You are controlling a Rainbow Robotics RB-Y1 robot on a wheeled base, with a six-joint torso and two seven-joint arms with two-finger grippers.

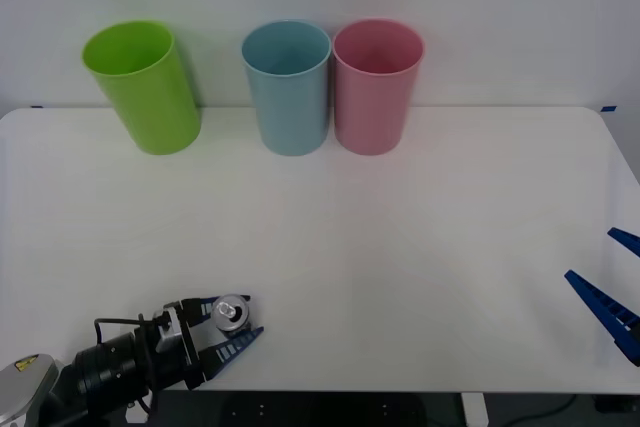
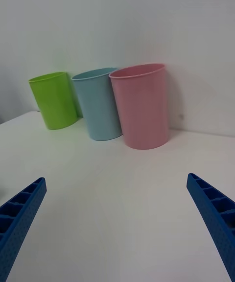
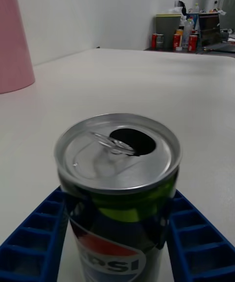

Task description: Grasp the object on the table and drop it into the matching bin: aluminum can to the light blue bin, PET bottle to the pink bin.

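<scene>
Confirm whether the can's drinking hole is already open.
Yes. In the left wrist view the aluminum can shows a dark open hole in its top, with the pull tab beside it.

Materials and finishes as we observe them

We note a brushed, dull-silver metal lid on the aluminum can [image 3: 117, 152], with a glossy printed wall below; ribbed blue plastic fingers [image 3: 34, 233] on the left gripper [image 1: 232, 326]; smooth, faintly shiny plastic on the light blue bin [image 1: 287, 87], pink bin [image 1: 376, 85] and lime green bin [image 1: 142, 86]; a smooth, matt white table [image 1: 400, 247].
</scene>
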